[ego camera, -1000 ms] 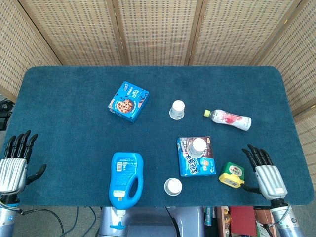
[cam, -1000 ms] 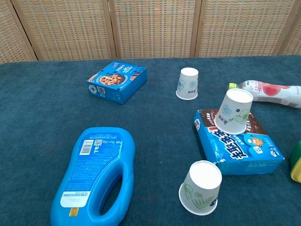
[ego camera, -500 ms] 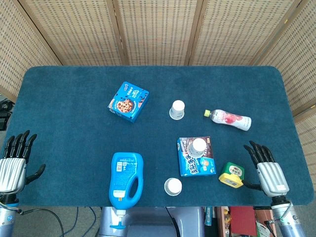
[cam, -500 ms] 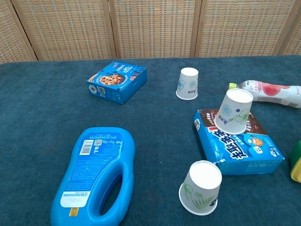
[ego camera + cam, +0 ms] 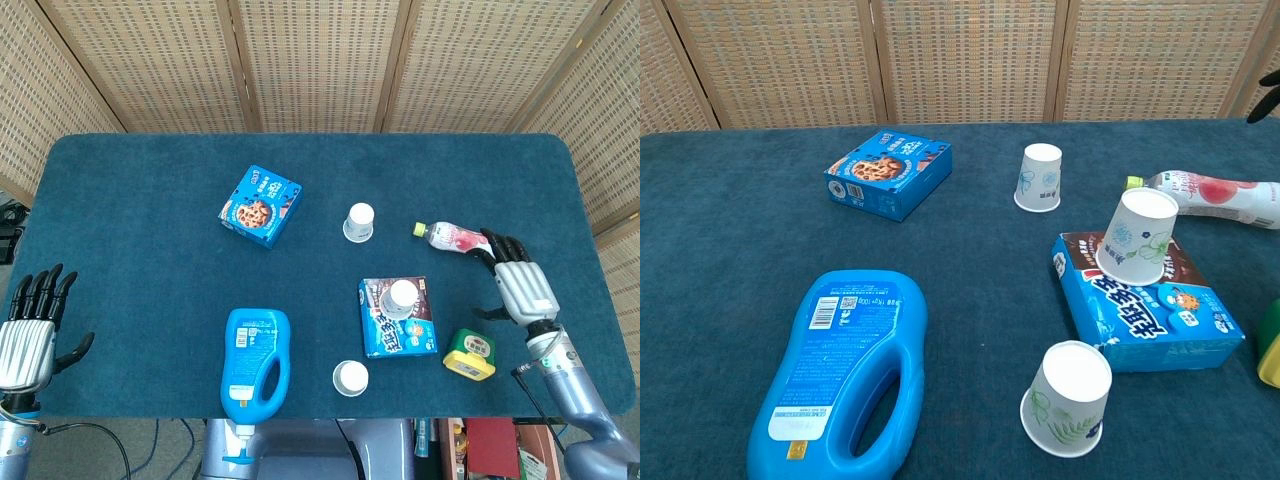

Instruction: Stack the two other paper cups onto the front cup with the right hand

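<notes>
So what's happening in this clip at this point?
Stacking hasn't started. Three paper cups sit upside down and apart: the front cup near the table edge, the middle cup on a blue snack box, the far cup behind. The right robot hand has lifted, empty, toward the lying bottle. The left robot hand holds nothing.

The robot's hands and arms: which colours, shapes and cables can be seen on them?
Both the left hand and the right hand have black fingers and a silver, ribbed back plate. Below each sits a blue-grey wrist and forearm of rounded segments. Thin dark cables run beside both wrists. No markings can be read on either hand.
</notes>
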Robot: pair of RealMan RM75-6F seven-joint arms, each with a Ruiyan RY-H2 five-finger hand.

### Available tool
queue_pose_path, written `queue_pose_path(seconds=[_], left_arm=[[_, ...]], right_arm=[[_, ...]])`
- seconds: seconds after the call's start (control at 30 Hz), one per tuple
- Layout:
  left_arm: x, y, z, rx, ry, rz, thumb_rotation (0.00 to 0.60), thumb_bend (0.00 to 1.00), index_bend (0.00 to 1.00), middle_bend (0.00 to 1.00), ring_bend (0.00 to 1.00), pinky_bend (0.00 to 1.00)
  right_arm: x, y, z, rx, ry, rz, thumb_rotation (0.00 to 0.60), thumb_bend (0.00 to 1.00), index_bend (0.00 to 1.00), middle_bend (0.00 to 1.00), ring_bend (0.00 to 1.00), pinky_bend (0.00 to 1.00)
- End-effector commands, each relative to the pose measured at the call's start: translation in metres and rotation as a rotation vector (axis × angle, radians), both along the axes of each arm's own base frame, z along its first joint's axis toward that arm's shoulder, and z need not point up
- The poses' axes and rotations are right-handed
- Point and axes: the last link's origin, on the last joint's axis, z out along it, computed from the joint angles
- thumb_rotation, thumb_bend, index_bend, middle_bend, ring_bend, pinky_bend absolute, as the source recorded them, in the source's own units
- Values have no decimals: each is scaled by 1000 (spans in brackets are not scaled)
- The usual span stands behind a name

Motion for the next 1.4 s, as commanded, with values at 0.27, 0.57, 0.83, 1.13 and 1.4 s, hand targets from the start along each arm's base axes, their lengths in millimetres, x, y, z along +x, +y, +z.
queue_pose_path(seconds=[0.27, 0.57, 0.83, 1.13, 1.4], left_arm=[[0, 1, 1, 4, -5, 1, 600, 271, 0, 0, 0, 0], [0, 1, 0, -2, -7, -1, 600, 271, 0, 0, 0, 0], [-1, 1, -1, -4, -2, 1, 600, 271, 0, 0, 0, 0], [-1, 1, -1, -4, -4, 1, 600, 271, 0, 0, 0, 0], [-1, 2, -2, -9, -3, 2, 600, 271, 0, 0, 0, 0]], right_arm=[[26, -21, -6, 84, 29, -31, 600, 129, 277, 24, 0, 0], [38, -17, -23, 138, 14, -34, 600, 130, 288, 35, 0, 0], [48, -20, -39, 155, 21, -12, 600, 129, 301, 38, 0, 0], [51, -23, -55, 179, 36, -16, 600, 129, 314, 42, 0, 0], [59, -22, -61, 185, 31, -2, 600, 130, 323, 50, 0, 0]])
